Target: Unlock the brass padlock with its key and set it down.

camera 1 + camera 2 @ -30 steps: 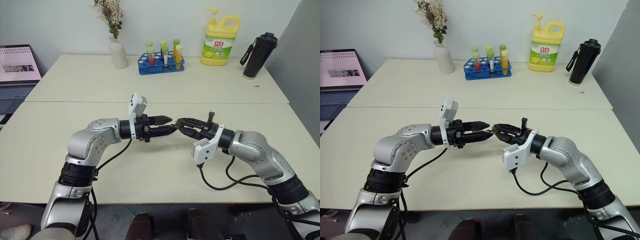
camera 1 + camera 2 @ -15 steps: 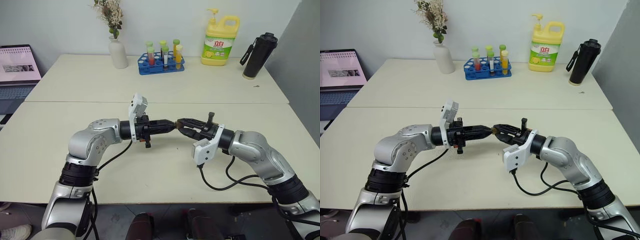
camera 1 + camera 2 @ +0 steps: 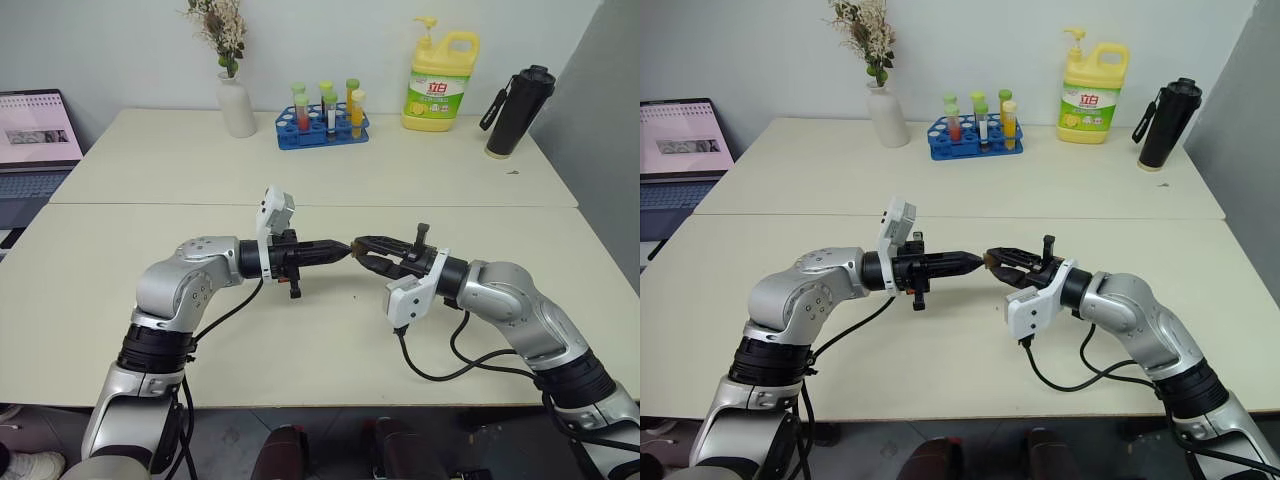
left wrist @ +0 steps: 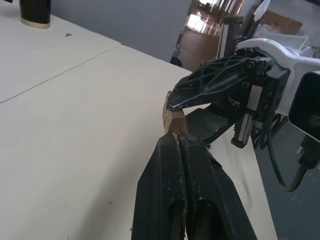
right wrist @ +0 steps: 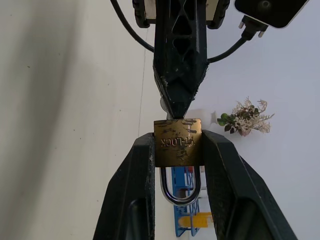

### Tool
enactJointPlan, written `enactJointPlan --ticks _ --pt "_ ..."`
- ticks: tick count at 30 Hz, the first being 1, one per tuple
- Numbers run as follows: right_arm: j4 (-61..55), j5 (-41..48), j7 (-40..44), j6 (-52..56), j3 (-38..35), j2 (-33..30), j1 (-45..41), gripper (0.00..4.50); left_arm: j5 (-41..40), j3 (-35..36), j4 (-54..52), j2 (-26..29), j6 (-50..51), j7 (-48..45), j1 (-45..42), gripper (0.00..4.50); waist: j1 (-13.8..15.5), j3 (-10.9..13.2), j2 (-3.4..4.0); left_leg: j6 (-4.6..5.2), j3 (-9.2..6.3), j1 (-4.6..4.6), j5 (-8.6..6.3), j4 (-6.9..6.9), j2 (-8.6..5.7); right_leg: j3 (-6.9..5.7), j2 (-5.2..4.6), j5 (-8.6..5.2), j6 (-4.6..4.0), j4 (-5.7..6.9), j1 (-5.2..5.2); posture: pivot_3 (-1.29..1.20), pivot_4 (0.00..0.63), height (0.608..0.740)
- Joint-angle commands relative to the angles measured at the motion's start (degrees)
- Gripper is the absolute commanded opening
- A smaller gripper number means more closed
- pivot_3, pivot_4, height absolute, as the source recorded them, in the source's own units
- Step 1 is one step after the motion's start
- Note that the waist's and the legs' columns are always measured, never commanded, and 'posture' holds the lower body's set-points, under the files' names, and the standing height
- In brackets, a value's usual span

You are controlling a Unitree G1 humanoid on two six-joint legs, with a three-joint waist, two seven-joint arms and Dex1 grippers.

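The right claw pinches one padlock by its sides, up above the counter. The left claw is pressed tight together, its tip touching the padlock's bottom. I cannot see the key. Behind stand one rack of six tubes, one vase, one yellow jug and one black bottle.
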Motion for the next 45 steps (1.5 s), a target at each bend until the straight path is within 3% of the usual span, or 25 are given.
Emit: enactJointPlan --ticks 1,9,20,24,27,31,38,45 --pt "-2.09 3.74 0.61 2.41 -2.05 1.44 -1.01 0.94 3.31 -2.72 -4.6 1.45 -6.55 -3.52 0.66 0.0 -0.05 0.0 0.0 0.0 0.0 0.0 0.0 0.0 0.0 0.0 0.0 0.0 0.0 0.0 0.0 0.0 0.15 0.74" --pt "-4.1 8.7 3.5 9.64 -2.92 3.76 -0.01 0.94 10.24 -5.83 -5.34 2.36 -19.2 -6.65 1.95 0.0 0.03 0.0 0.0 0.0 0.01 0.01 0.0 0.01 0.0 0.0 0.01 0.0 -0.01 0.02 0.0 0.0 0.15 0.74" --pt "-5.5 9.24 4.06 10.5 -2.62 3.75 0.18 0.94 17.6 -7.02 -0.89 -0.49 -35.31 -7.48 0.24 0.0 0.03 0.0 0.0 0.01 0.04 0.01 0.0 0.0 -0.01 0.0 0.07 0.0 0.0 0.01 0.0 0.0 0.15 0.74" --pt "-5.55 9.25 4.06 10.45 -2.58 3.71 0.23 0.94 16.56 -6.15 -0.42 -1.73 -32.66 -5.97 -0.07 0.0 0.02 0.0 0.0 0.01 0.04 0.0 -0.01 0.0 -0.01 -0.01 0.08 0.0 0.0 0.01 0.0 0.0 0.15 0.74" --pt "-5.6 9.25 4.05 10.45 -2.57 3.71 0.24 0.94 12.56 -4.68 -1.17 -2.71 -24.02 -4.68 -0.29 0.0 0.02 0.0 0.0 0.02 0.03 -0.01 -0.01 0.01 -0.02 -0.01 0.08 0.0 0.01 0.02 0.0 0.0 0.15 0.74" --pt "-5.53 9.18 4.17 10.59 -2.48 3.81 0.21 0.94 11.04 -3.15 -0.62 -3.76 -17.4 -2.2 -0.46 0.91 0.02 0.0 0.0 0.02 -0.01 -0.01 -0.01 0.01 -0.01 -0.03 0.09 -0.01 0.01 0.02 0.0 0.0 0.15 0.74" --pt "-5.86 8.91 4.62 10.73 -2.68 3.89 0.71 0.94 4.89 0.72 -2.94 -3.38 -1.85 3.39 0.39 3.07 -0.11 0.0 0.0 0.02 -0.05 0.02 -0.01 0.0 0.01 -0.03 0.11 -0.01 0.01 0.09 0.0 0.0 0.15 0.74" --pt "-5.6 8.51 4.53 9.8 -2.36 3.83 0.33 0.94 -0.89 3.11 -5.57 -5.12 6.71 8.51 -1.16 3.09 -0.01 0.0 0.0 0.01 -0.08 0.01 0.0 0.02 -0.01 -0.05 0.09 -0.01 0.01 0.11 0.0 0.0 0.15 0.74"
